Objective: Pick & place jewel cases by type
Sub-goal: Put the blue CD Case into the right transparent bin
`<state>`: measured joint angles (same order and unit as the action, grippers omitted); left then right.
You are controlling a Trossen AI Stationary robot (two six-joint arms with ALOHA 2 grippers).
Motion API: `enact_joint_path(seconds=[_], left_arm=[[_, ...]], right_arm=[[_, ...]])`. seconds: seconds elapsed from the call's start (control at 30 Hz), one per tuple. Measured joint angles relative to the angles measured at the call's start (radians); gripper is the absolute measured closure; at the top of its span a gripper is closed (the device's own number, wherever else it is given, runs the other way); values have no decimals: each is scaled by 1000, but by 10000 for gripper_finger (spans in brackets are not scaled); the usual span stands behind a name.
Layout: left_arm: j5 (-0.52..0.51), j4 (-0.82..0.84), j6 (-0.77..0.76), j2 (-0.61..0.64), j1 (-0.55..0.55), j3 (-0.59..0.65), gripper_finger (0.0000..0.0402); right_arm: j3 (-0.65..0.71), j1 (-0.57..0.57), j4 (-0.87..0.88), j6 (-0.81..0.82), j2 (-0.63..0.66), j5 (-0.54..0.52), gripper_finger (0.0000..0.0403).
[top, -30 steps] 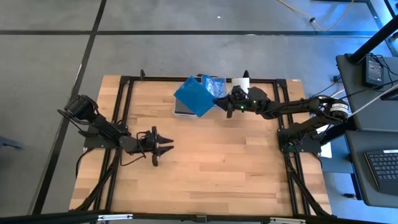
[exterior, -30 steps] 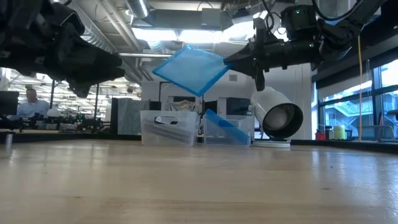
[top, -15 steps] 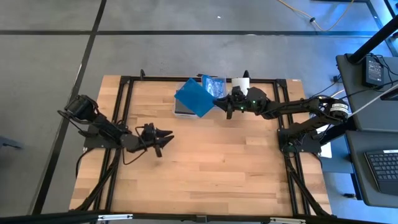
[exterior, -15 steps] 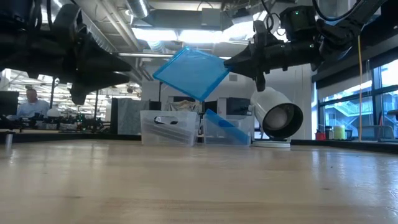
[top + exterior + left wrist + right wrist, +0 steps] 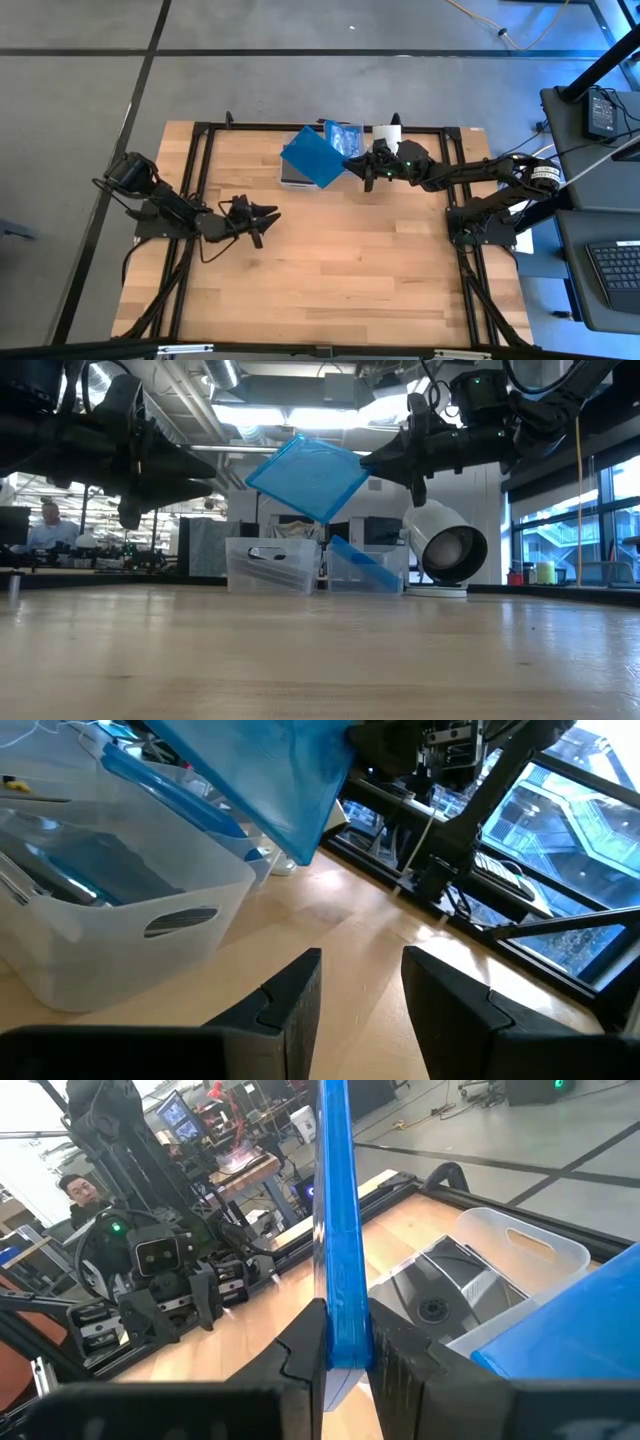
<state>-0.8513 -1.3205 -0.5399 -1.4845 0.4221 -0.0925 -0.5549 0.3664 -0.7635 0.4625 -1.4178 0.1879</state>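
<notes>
We saw the right gripper (image 5: pixel 349 163) clamped on the blue jewel case's (image 5: pixel 314 157) corner edge; likely light, stiff, slippery, crackable; left gripper (image 5: pixel 266 215) open, empty.

The left fingers (image 5: pixel 268 214) have swung toward the bins (image 5: pixel 300 172), now pointing at the blue case (image 5: pixel 313 157).

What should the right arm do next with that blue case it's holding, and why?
Probably carry the translucent blue square jewel case, clamped in the right gripper, to the left gripper to hand it over; one clear plastic bin already holds a blue case, the neighbouring bin holds dark disc cases.
</notes>
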Motion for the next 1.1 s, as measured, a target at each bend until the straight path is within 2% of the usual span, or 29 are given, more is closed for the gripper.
enact_joint_path(seconds=[0.3, 0.43, 0.57, 0.7, 0.87, 1.1], left_arm=[[-42, 0, -39, 0, 0, 0, 264], [-43, -6, -37, 0, -7, 0, 242], [-22, -54, -54, 0, -45, -11, 199], [-15, -104, -145, 0, -85, -32, 166], [12, -129, -239, 0, -133, -54, 155], [114, -158, -222, 0, -193, -58, 155]], right_arm=[[0, -1, 0, 4, 0, 1, 339], [0, -4, 0, 4, 0, 24, 339], [0, -16, 0, 0, 0, 24, 339], [0, -32, -1, -23, 0, 41, 339], [0, -44, -2, -3, 0, 114, 339], [0, -43, -4, 13, 0, 188, 339]])
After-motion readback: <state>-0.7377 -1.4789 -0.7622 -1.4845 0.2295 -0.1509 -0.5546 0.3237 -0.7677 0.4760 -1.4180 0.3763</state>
